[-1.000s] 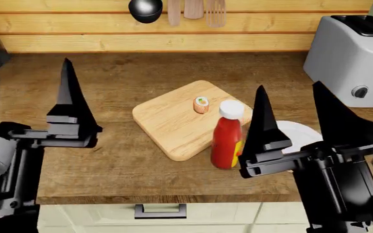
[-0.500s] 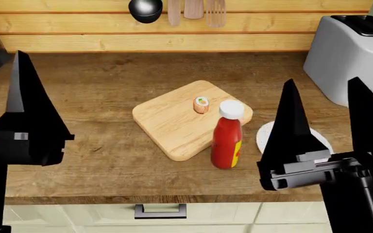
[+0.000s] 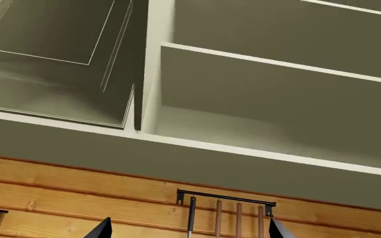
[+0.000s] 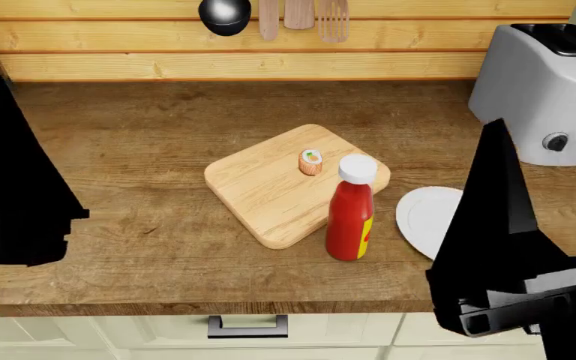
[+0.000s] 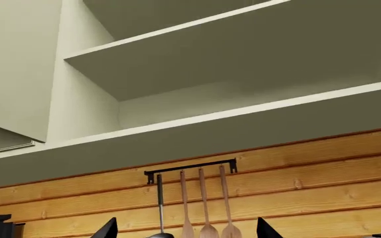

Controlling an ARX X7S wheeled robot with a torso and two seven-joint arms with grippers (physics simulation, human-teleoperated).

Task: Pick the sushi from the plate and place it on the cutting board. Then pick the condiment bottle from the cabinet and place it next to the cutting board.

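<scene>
The sushi (image 4: pixel 311 162) sits on the cutting board (image 4: pixel 268 187) in the middle of the counter. The red condiment bottle (image 4: pixel 351 211) stands upright at the board's front right edge, touching or just beside it. The white plate (image 4: pixel 426 220) lies empty to the right of the bottle. My left gripper (image 4: pixel 13 187) is raised at the far left, close to the head camera. My right gripper (image 4: pixel 548 217) is raised at the right, in front of the plate's edge. Both point up at the wall and cabinet, open and empty, in the left wrist view (image 3: pixel 190 230) and the right wrist view (image 5: pixel 187 230).
A grey toaster (image 4: pixel 548 82) stands at the back right. A ladle (image 4: pixel 225 15) and wooden utensils (image 4: pixel 298 13) hang on the plank wall. Above, the open cabinet shows bare shelves (image 3: pixel 277 99) (image 5: pixel 243 54) and an open door (image 3: pixel 51 54).
Both grippers have risen and moved outward, nearer the head camera. The right gripper has drawn back from the bottle and uncovered more of the plate. Bottle, sushi and board have not moved.
</scene>
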